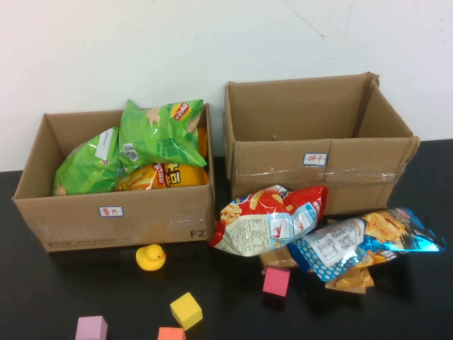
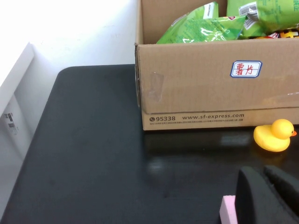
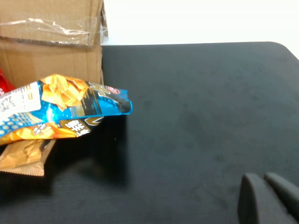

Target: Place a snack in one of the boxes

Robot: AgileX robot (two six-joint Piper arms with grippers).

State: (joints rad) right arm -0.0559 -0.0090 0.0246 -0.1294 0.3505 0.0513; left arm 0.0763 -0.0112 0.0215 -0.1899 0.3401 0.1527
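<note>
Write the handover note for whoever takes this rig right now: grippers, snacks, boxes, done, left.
Left gripper: shut, holding nothing, over the table near the pink block, in front of the left box.
Right gripper: shut, holding nothing, over bare table to the right of the blue snack bag.
Left box holds green chip bags and a yellow bag. Right box shows no snack inside.
On the table before the right box: red snack bag, blue snack bag, tan packets beneath.
Done: no pick started.
Left: grasp one loose snack, drop it into a box.
</note>
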